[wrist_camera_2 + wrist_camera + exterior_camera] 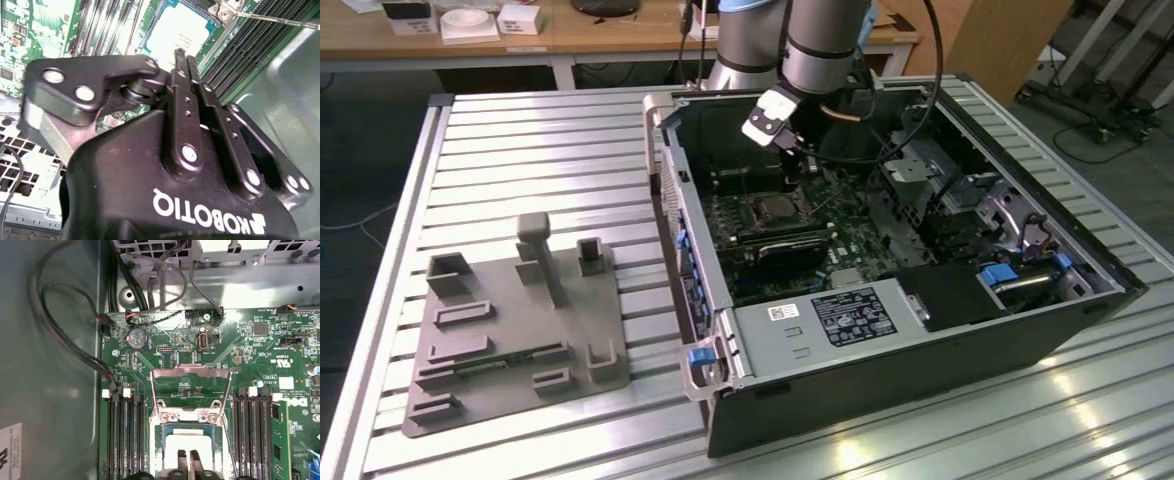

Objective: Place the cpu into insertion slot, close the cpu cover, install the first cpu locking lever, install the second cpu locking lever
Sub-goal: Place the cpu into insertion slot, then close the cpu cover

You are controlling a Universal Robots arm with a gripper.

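The cpu (172, 444) lies flat in the insertion slot (218, 436), its pale metal top also showing in the second wrist view as the cpu (172, 31). The cpu cover (190, 371) stands raised on its hinge, with green board visible through its cut-out. My gripper (187, 456) is shut, fingers together with nothing between them, right over the chip's top; I cannot tell if it touches. The second wrist view shows the gripper (182, 54) the same way. In the exterior view the gripper (794, 178) reaches down into the open computer case above the insertion slot (767, 208). A thin locking lever (280, 19) runs beside the socket.
Long black memory slots (125, 435) flank the socket on both sides. Black cables (70, 340) loop along the case wall. A labelled grey box (847, 318) sits at the case's near end. A grey fixture plate (507, 330) lies on the slatted table at the exterior view's left.
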